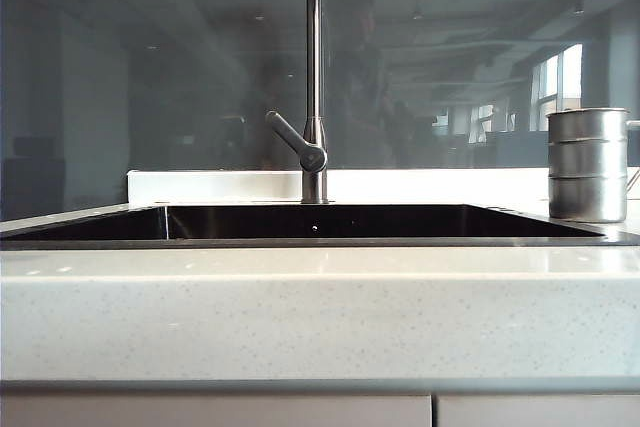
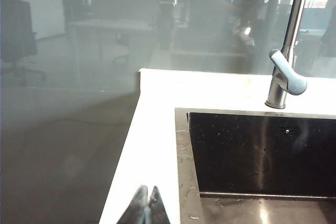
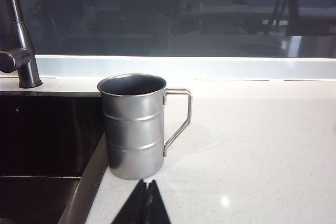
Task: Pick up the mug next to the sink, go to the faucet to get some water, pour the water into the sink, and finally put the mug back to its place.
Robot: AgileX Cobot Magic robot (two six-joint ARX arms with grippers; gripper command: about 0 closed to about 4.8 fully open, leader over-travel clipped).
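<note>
The right gripper (image 3: 146,203) has its dark fingertips pressed together, empty, over the white speckled stone counter (image 3: 252,156). Just beyond it stands the shiny banded stainless-steel mug (image 3: 133,127), upright at the corner of the glossy black rectangular sink (image 3: 47,135). The left gripper (image 2: 147,207), likewise closed and empty, sits near the sink's other end. Farthest off is the slim brushed-metal faucet (image 2: 286,72).
</note>
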